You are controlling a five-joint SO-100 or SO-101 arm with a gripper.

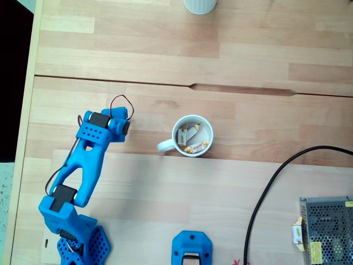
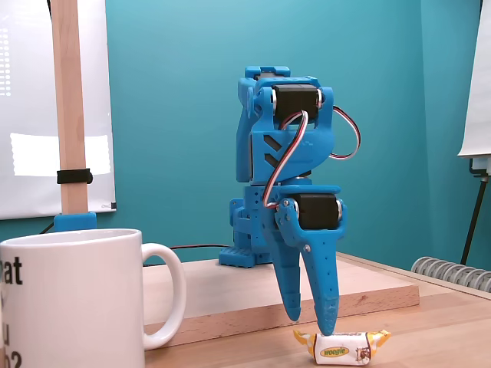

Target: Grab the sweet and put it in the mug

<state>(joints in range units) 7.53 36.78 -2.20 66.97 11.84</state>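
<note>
The sweet [image 2: 343,346], a tiny candy in a cream-white wrapper with an orange-brown mark and yellowish twisted ends, lies on your pale wooden table [image 2: 445,337] in the low fixed view, right under the blue two-finger gripper [image 2: 311,322]. The longer fingertip [image 2: 327,322] stands just above its top, and you cannot tell if it touches. The jaws point straight down with a narrow gap, gripping nothing, while the round white ceramic mug [image 1: 192,136], holding several wrapped sweets in the top-down fixed view, stands well apart from the gripper [image 1: 122,122].
</note>
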